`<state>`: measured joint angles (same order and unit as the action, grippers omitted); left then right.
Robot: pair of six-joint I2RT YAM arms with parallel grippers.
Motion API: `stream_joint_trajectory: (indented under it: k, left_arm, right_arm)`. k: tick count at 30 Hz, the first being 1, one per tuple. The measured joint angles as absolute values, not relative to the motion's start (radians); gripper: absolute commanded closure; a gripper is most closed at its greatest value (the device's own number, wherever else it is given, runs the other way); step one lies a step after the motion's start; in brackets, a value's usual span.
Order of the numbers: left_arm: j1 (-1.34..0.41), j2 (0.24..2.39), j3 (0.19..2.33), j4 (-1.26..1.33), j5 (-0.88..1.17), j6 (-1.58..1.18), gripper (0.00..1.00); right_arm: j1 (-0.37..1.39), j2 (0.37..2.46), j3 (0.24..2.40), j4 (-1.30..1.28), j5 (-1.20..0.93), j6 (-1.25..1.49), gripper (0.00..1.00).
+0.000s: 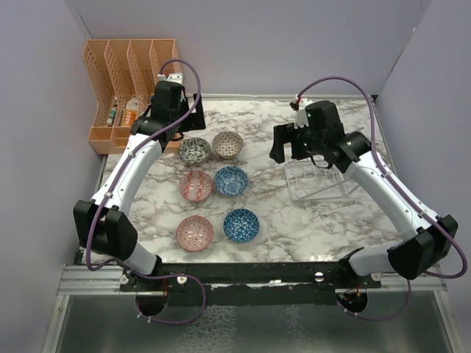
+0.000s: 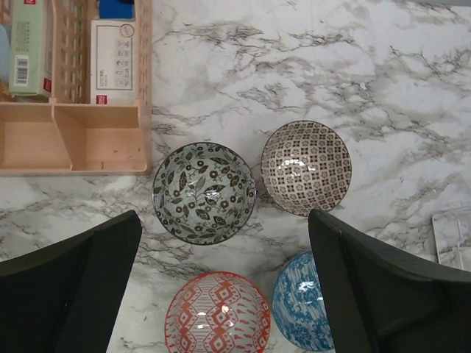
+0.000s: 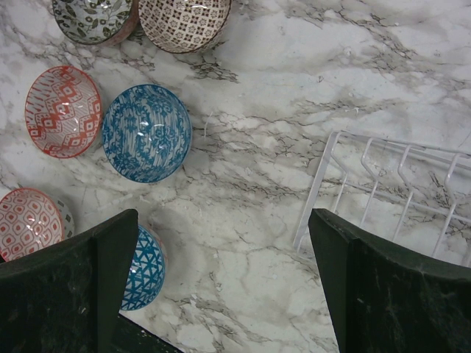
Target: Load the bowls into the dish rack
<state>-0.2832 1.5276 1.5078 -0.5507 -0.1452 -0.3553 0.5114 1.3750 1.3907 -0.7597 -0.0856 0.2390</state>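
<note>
From above, the right arm's wrist covers the far end of the clear dish rack, and its thin wires are hard to pick out against the marble table. The right gripper hangs with its fingers spread wide and nothing between them. Its camera cuts the rack off at the right edge, and one finger hides part of the near blue bowl.

The left gripper is likewise wide and empty, above the grey-green bowl, with the beige-brown bowl just beside that.

All six bowls sit in two columns left of the rack, none in it. A bare strip of marble separates them from the rack. The peach organizer stands at the far left corner.
</note>
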Motion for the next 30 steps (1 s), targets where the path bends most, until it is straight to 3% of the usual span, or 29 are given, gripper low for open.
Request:
stream_joint_trajectory:
  k: [17, 23, 30]
  left_arm:
    - [-0.301, 1.386, 1.297, -0.278, 0.177, -0.345, 0.02]
    - [-0.434, 1.435, 1.237, -0.263, 0.193, -0.374, 0.09]
    - [-0.65, 1.535, 1.238, -0.307, 0.112, -0.364, 0.19]
  right_arm:
    - [0.511, 1.348, 1.412, -0.794, -0.006, 0.26, 0.01]
    - [0.511, 1.341, 1.428, -0.831, 0.055, 0.277, 0.01]
    - [0.497, 1.34, 1.595, -0.923, 0.088, 0.296, 0.01]
